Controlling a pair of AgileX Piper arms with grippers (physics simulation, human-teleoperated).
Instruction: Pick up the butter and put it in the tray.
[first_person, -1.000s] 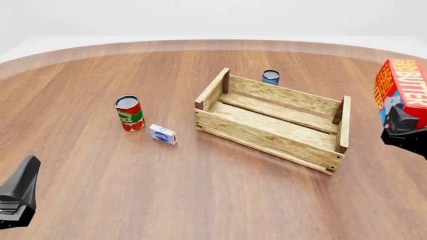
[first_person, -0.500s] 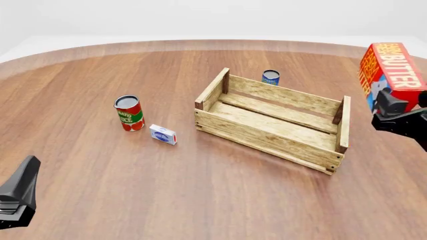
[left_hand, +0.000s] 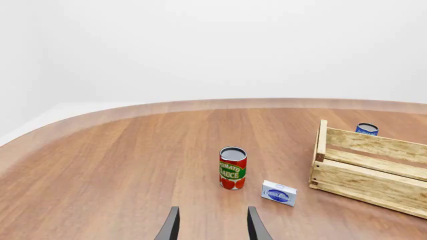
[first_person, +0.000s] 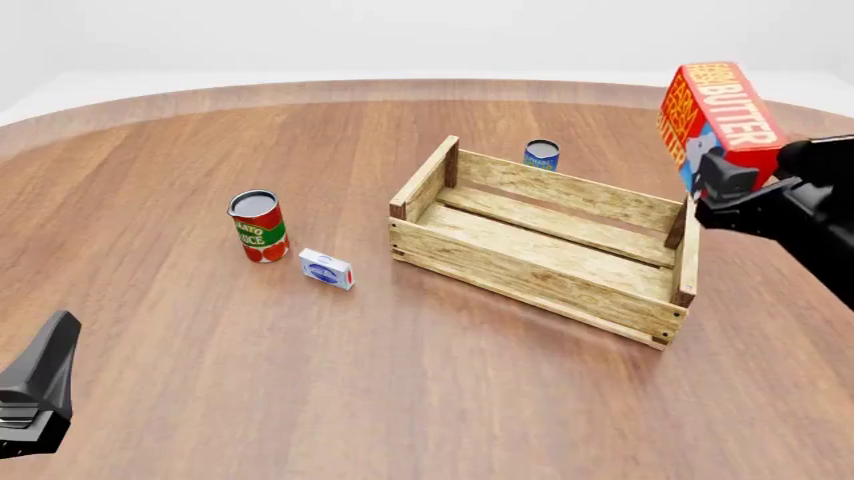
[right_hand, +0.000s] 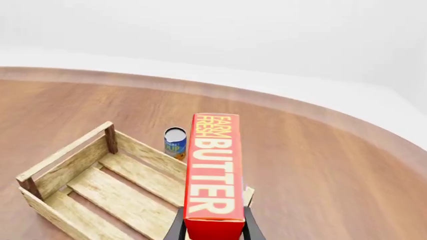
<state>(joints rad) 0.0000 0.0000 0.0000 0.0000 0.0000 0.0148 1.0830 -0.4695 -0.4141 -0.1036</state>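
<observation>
The butter (first_person: 718, 115), a red carton with "BUTTER" on its face, is held in the air by my right gripper (first_person: 718, 175), which is shut on its lower end. It hangs above the right end of the tray (first_person: 534, 262), a light wooden slatted crate in the middle of the table. In the right wrist view the butter (right_hand: 213, 175) stands between the fingers, with the tray (right_hand: 80, 180) below it. My left gripper (left_hand: 212, 227) is open and empty, low at the near left (first_person: 34, 395).
A tomato sauce can (first_person: 258, 226) and a small blue-white box (first_person: 326, 269) stand left of the tray. A small blue can (first_person: 541, 154) stands behind the tray's far wall. The table edge curves round at the back.
My right gripper has carried the butter up and to the left, from beyond the tray's right side to above its right end. The left arm has not moved.
</observation>
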